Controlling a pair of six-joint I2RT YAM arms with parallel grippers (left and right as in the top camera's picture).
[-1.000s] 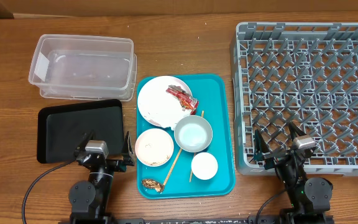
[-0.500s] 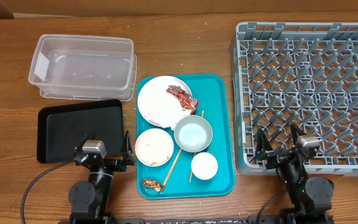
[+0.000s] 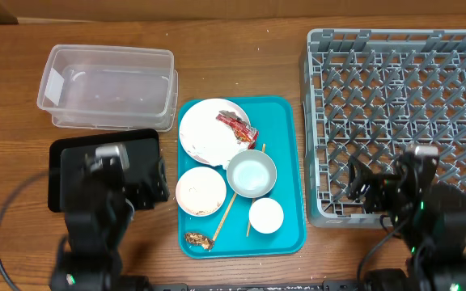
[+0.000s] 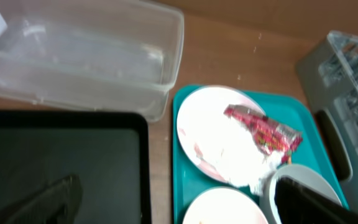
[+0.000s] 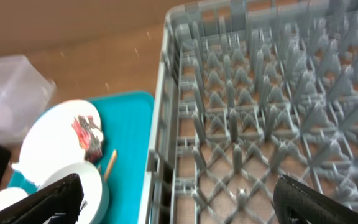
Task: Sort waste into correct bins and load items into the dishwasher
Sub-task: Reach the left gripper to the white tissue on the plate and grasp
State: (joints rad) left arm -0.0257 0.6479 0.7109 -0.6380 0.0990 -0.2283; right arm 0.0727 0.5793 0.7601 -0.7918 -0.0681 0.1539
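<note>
A red wrapper [image 3: 236, 125] and white tissue [image 4: 241, 167] lie on the white plate [image 3: 203, 133] on the teal tray. The two white bowls, white cup [image 3: 265, 215], chopsticks [image 3: 231, 207] and a brown scrap [image 3: 195, 238] are on that tray too. The clear tub [image 3: 108, 85] and black tray [image 3: 71, 166] are on the left. The grey dish rack [image 3: 403, 105] is on the right. My left gripper [image 3: 128, 175] [image 4: 179, 205] is open and empty over the black tray's right edge. My right gripper [image 3: 379, 183] [image 5: 185, 202] is open and empty over the rack's front left corner.
The teal tray [image 3: 290, 162] sits between the black tray and the rack, close to the rack's left wall [image 5: 157, 155]. The clear tub's near rim [image 4: 73, 93] borders the black tray's far edge. Bare wooden table [image 3: 241, 65] lies behind the teal tray.
Both arms have lifted from the table's front edge and moved forward. The left one is now over the black tray and the right one over the rack. Both grippers stay open.
</note>
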